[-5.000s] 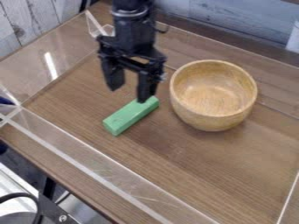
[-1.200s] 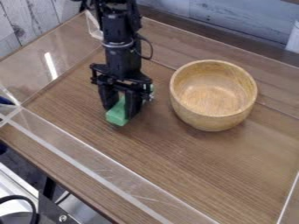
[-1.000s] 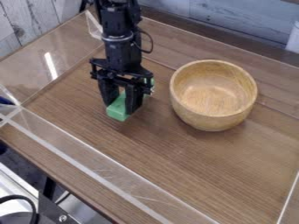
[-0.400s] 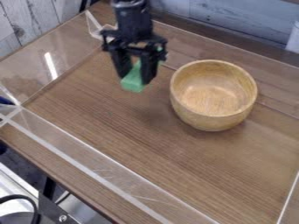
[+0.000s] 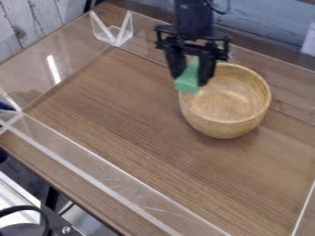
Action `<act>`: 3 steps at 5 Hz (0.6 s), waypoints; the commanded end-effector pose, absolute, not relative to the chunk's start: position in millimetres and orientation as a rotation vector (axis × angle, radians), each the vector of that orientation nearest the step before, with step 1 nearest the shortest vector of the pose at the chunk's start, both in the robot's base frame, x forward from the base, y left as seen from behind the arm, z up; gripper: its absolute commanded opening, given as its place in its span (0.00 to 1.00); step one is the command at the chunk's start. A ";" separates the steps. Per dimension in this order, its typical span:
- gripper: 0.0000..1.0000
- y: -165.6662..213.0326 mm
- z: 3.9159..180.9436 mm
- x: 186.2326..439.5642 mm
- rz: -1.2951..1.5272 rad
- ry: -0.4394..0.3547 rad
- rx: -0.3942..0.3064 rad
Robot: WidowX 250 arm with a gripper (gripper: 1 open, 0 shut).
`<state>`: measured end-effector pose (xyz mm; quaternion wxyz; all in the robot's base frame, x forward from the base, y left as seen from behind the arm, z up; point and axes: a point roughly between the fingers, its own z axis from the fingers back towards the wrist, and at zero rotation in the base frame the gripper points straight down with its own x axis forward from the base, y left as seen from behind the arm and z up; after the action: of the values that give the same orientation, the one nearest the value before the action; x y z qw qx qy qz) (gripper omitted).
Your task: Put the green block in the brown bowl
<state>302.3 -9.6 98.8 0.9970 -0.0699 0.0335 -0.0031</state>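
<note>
The green block (image 5: 189, 80) hangs in the air between the black fingers of my gripper (image 5: 191, 76), which is shut on it and points straight down. It hovers over the near-left rim of the brown bowl (image 5: 240, 109), a round tan wooden bowl standing on the right side of the table. The block's upper part is hidden between the fingers. The inside of the bowl that shows holds nothing.
The wooden table top (image 5: 110, 120) is fenced by low clear plastic walls (image 5: 74, 157) along the front and left. A clear plastic bracket (image 5: 113, 29) stands at the back left corner.
The gripper has lifted the green block off the table and carried it up and to the right, from the table's middle left to above the bowl's rim.
</note>
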 end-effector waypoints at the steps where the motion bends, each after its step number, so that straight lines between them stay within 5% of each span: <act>1: 0.00 -30.8 109.6 314.0 -0.049 0.003 -0.141; 3: 0.00 -42.0 98.8 315.6 -0.079 0.018 -0.139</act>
<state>306.0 -39.6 82.0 0.9962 -0.0678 0.0408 -0.0358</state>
